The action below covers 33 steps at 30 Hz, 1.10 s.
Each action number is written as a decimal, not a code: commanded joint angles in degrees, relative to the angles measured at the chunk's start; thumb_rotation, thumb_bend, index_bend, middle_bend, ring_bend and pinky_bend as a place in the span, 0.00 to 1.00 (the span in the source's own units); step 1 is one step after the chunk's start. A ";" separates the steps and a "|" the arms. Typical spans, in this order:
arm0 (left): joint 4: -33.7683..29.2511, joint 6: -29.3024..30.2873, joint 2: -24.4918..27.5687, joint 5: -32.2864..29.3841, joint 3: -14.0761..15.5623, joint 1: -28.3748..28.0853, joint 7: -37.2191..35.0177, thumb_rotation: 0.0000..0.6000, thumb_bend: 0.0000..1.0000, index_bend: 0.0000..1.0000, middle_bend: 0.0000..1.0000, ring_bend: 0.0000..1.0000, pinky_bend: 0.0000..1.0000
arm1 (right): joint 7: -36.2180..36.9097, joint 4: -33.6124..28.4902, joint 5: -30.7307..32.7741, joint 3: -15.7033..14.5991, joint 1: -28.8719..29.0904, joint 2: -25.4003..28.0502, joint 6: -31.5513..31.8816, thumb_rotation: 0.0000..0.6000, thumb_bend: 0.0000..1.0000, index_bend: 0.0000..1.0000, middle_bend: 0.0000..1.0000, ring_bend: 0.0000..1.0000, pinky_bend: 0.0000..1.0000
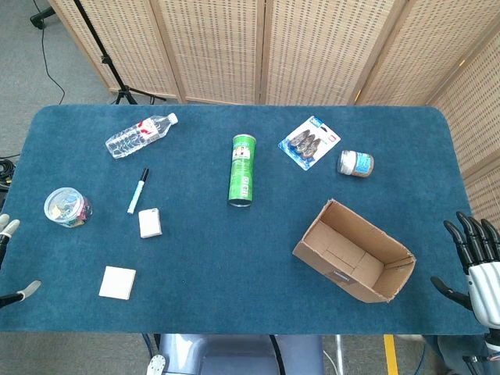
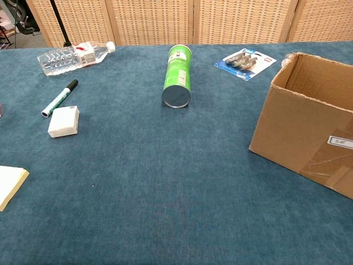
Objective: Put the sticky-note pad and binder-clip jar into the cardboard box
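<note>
Left hand (image 1: 9,262) and right hand (image 1: 475,266) were spread, grasping nothing; next: approach sticky-note pad (image 1: 117,282), nothing yet boxed

Pale sticky-note pad (image 1: 117,282) and clear binder-clip jar (image 1: 67,208) sit far from open cardboard box (image 1: 355,251).

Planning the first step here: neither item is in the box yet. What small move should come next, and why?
Probably reach the left robot hand toward the pale sticky-note pad: both hands hold nothing, and the brown cardboard box stands open and empty.
</note>
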 commanded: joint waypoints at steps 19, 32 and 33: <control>1.29 -27.30 -4.53 8.08 3.89 -10.93 6.47 1.00 0.00 0.00 0.00 0.00 0.00 | 2.44 -1.21 1.27 0.15 -0.10 1.40 -1.29 1.00 0.00 0.00 0.00 0.00 0.00; 2.45 -34.77 -9.40 3.90 2.74 -13.83 12.04 1.00 0.00 0.01 0.00 0.00 0.11 | 3.84 -1.41 2.30 0.51 0.07 1.83 -2.03 1.00 0.00 0.00 0.00 0.00 0.00; 2.70 -34.82 -9.59 3.68 2.71 -13.80 12.26 1.00 0.00 0.02 0.01 0.01 0.13 | 3.97 -1.41 2.36 0.53 0.08 1.86 -2.07 1.00 0.00 0.00 0.00 0.00 0.00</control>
